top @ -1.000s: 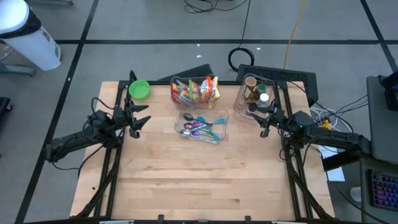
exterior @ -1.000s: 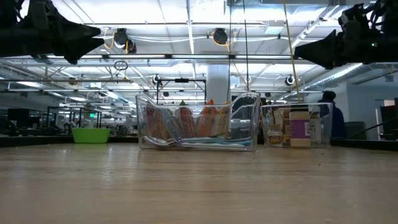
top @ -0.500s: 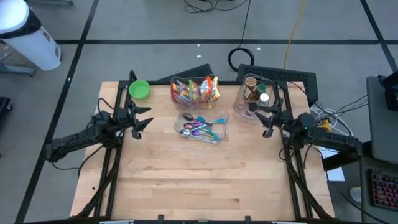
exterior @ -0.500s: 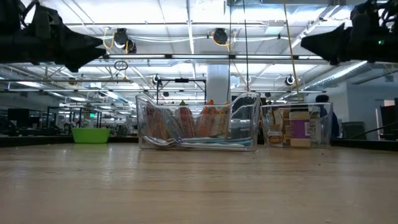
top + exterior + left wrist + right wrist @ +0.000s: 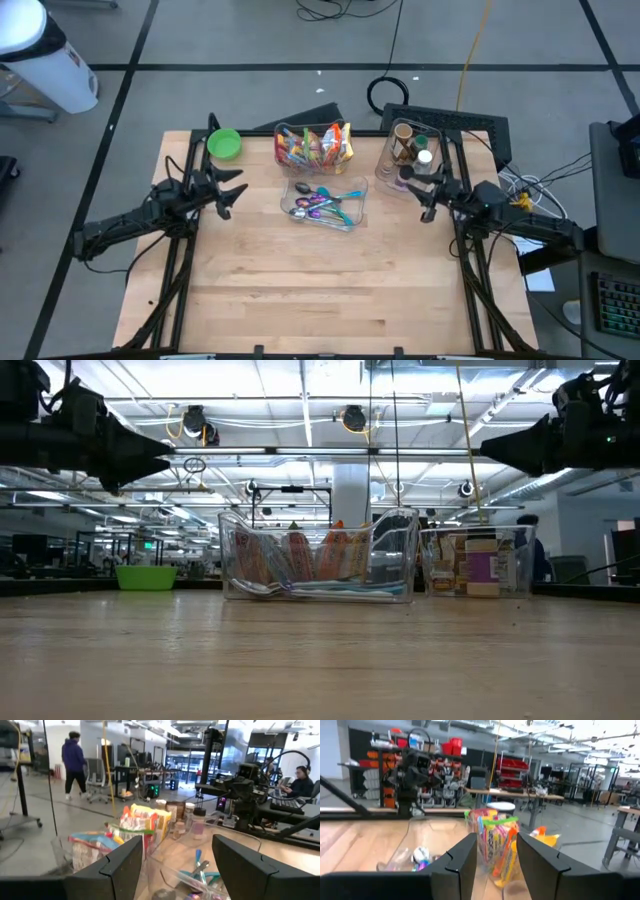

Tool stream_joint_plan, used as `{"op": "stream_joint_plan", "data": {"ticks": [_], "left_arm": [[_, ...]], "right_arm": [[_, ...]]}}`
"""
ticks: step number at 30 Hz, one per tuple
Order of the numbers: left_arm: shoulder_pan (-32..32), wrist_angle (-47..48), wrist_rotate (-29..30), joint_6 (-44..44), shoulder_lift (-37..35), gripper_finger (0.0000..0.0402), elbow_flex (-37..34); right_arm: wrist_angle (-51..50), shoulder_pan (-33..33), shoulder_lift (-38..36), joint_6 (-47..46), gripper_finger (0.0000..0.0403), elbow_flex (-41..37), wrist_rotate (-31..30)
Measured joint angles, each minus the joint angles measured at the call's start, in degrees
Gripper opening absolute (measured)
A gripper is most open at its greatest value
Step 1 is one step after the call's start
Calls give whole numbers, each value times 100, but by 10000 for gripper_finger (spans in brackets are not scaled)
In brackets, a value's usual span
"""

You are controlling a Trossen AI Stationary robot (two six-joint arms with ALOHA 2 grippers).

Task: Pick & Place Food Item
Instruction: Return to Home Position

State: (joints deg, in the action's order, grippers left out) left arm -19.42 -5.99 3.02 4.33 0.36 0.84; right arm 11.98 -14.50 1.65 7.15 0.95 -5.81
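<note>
The noodle packs, spoons and seasoning bottles are sitting in three clear bins on the far half of the desk. My left jaws are hovering released and empty, left of the bins. My right jaws are hovering likewise, just beside the bottles' bin.

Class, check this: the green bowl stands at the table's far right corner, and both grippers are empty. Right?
No: the high view shows the green bowl at the table's far left corner. The left gripper and right gripper are empty.
</note>
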Motion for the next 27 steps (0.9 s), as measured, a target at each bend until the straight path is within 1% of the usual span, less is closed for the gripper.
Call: {"op": "stream_joint_plan", "data": {"ticks": [5,11,27], "left_arm": [[0,88,-1,207,0,248,0],[0,93,1,202,0,248,0],[0,91,-4,187,0,248,0]], "right_arm": [[-402,0,0,-3,130,-7,-10],[-843,0,2,-6,130,-9,-2],[-740,0,3,99,130,-11,-19]]}}
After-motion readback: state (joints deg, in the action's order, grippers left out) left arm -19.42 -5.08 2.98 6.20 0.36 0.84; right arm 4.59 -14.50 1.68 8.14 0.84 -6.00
